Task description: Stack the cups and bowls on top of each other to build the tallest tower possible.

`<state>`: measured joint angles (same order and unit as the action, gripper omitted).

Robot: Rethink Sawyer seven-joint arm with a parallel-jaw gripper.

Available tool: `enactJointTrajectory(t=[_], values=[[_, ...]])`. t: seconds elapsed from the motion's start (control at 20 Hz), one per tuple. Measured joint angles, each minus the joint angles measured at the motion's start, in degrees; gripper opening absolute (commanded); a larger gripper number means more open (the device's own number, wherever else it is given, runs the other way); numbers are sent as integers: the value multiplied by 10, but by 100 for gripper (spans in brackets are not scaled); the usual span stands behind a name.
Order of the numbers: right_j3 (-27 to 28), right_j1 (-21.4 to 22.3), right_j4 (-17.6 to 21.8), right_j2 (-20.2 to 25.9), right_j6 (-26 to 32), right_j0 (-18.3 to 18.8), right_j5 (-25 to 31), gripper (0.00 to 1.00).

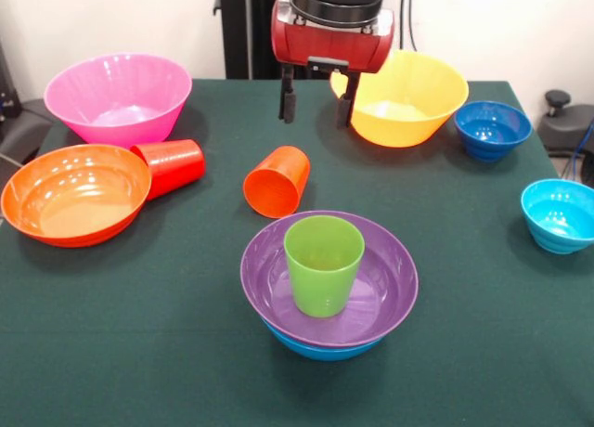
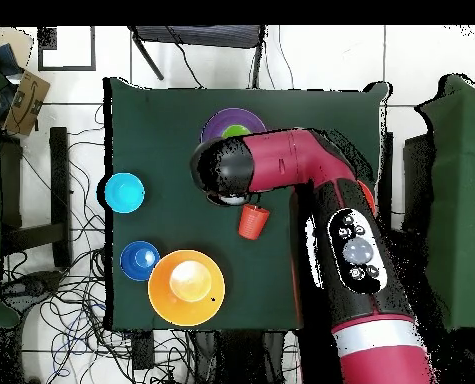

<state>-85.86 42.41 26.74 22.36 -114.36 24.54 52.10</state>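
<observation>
The tower stands at the table's front centre: a lime green cup (image 1: pixel 324 263) upright in the purple bowl (image 1: pixel 390 288), which sits in the blue bowl (image 1: pixel 320 347). The orange cup (image 1: pixel 277 181) lies on its side behind it. The red cup (image 1: pixel 173 165) lies on its side against the orange bowl (image 1: pixel 74 193). My gripper (image 1: pixel 316 107) hangs open and empty above the table between the orange cup and the purple bowl. In the overhead view the arm (image 2: pixel 281 165) covers part of the purple bowl (image 2: pixel 221 125).
The pink bowl (image 1: pixel 119 97) is at the far left. The small dark blue bowl (image 1: pixel 492 128) and the cyan bowl (image 1: pixel 559 213) are at the right edge. The overhead view shows the cyan bowl (image 2: pixel 125 192), dark blue bowl (image 2: pixel 139 260), yellow bowl (image 2: pixel 186 288) and orange cup (image 2: pixel 251 220).
</observation>
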Motion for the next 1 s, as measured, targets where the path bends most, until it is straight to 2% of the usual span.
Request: enactJointTrajectory(t=[0.65,0.85,1.0], values=[[-5,0,-7,1,0,-10,0,100],[-5,0,-20,-5,-2,-44,0,100],[-5,-1,-34,-12,-10,-90,0,100]])
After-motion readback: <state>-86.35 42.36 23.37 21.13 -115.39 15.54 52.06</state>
